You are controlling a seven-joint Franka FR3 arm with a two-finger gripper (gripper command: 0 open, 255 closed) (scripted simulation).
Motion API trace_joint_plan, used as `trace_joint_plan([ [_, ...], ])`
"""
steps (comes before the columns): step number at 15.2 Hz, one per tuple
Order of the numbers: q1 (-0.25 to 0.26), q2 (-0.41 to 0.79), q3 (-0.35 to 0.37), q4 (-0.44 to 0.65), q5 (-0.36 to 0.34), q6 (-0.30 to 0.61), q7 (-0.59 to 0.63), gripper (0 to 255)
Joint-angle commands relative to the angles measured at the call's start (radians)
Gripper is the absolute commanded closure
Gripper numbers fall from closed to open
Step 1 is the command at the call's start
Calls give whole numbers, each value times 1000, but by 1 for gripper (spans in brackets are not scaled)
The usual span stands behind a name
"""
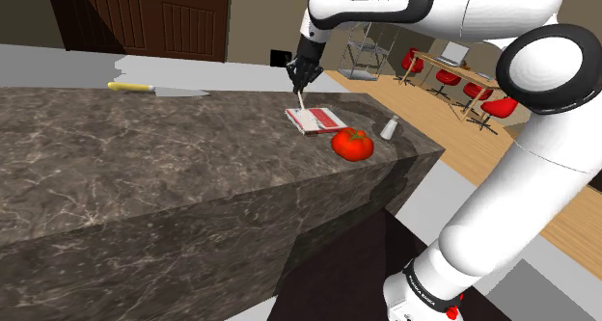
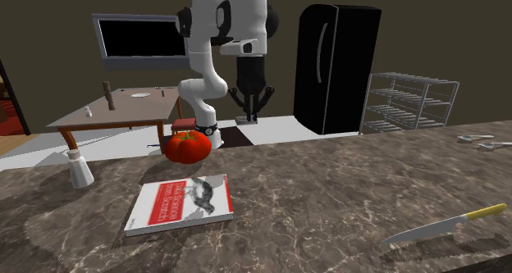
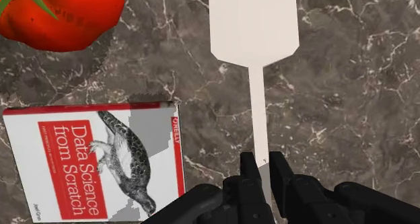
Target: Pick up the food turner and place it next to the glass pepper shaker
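- White arm, dark at the joints, rises from its stand in a high arch over the marble tabletop (image 1: 145, 165). The forearm runs about level, and the wrist bends down so the tool (image 1: 302, 80) points at the stone.
- In the second exterior view the tool (image 2: 249, 113) hangs straight down beyond the tabletop's far edge, above and beside the tomato (image 2: 189, 146).
- The tool (image 3: 264, 170) is clenched on the turner (image 3: 254, 27). Both fingers (image 3: 248, 172) press its thin handle from either side.
- The turner (image 1: 301, 99) is in the air with its blade about level. It hangs over bare marble just beside the book (image 1: 314, 120).
- The shaker (image 1: 389, 128) stands near the tabletop's corner, past the tomato (image 1: 353, 144) from the book and apart from the turner.
- In the wrist view the blade's far end and much of the tomato (image 3: 64, 14) run out of frame. The handle's end is hidden between the fingers.
- In the second exterior view a pale sliver under the tool is too small to tell as the turner.
- The shaker (image 2: 80, 169) is drawn pale, and its material cannot be told.
- A knife (image 1: 154, 88) lies well apart, at the tabletop's far end.
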Motion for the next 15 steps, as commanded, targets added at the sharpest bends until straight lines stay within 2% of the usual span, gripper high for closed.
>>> trace_joint_plan([
  [1, -25, -51, -16, -68, 16, 20, -45, 255],
  [8, -108, -159, -94, -198, 48, 45, -214, 255],
  [15, -185, -219, -183, -268, 59, 54, -384, 255],
])
